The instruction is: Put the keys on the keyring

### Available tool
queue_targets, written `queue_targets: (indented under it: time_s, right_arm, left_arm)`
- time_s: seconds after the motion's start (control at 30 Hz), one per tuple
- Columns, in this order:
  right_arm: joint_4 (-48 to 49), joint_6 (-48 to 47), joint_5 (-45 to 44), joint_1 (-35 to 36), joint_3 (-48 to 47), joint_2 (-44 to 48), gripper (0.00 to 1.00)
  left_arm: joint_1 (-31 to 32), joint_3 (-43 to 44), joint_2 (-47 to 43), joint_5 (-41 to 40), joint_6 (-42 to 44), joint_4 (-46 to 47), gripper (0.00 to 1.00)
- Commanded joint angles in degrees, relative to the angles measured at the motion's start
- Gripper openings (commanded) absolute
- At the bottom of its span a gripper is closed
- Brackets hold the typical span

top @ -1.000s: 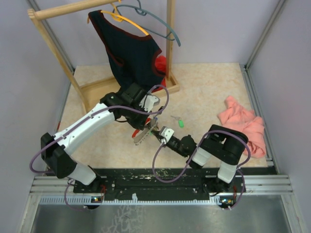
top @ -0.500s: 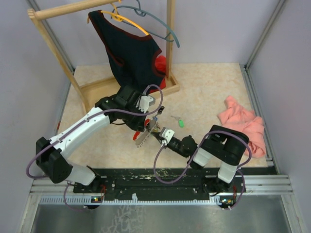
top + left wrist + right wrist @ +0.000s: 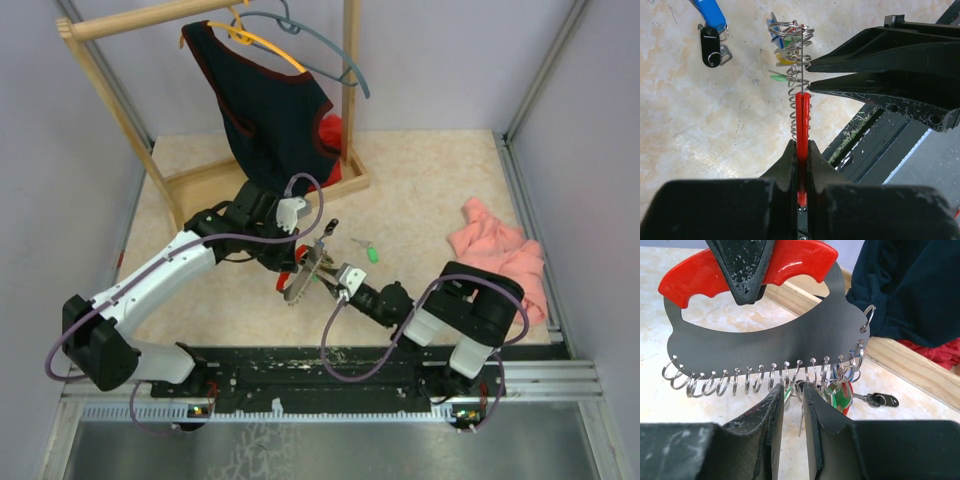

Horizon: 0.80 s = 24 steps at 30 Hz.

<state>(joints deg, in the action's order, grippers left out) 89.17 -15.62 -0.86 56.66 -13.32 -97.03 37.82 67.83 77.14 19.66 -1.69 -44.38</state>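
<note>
**Keyring** (image 3: pixel 765 347): flat grey plate with a red grip and a row of split rings along the lower edge. Held upright above the desk (image 3: pixel 430 190); left end effector (image 3: pixel 800 146) pressed together on the red grip.

**Keys** (image 3: pixel 837 392): bunched on the end rings. Right end effector (image 3: pixel 793 394) slightly spread just below them.

**Handling (judged):** light, stiff and slippery, with springy rings. Pinch the keys by their plastic heads.

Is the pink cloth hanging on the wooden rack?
No, the pink cloth lies crumpled on the table, well apart from the wooden rack.
</note>
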Motion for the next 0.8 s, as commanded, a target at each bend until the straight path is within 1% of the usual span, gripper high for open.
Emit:
queue_targets:
  time_s: [0.0,0.17,0.33,0.53,0.77]
  right_arm:
    - [9.62,-0.91,1.17,1.13,0.89,4.28,0.24]
    - [9.62,-1.25,4.94,1.17,1.02,4.41,0.23]
    - [9.54,-1.21,7.56,1.17,0.39,4.21,0.18]
    - [9.58,-3.01,6.12,1.17,-0.26,3.96,0.15]
    - [9.62,-4.18,6.52,1.17,-1.82,2.88,0.1]
  left_arm:
    - [-0.12,2.44,-0.77,0.91,1.53,0.38,0.0]
    - [-0.07,5.49,0.81,0.04,3.18,-3.81,0.0]
    - [-0.03,7.97,2.13,-0.56,4.33,-6.41,0.0]
    - [0.1,9.51,3.3,-1.35,5.48,-8.46,0.0]
    - [0.75,10.01,3.84,-1.37,5.93,-9.18,0.0]
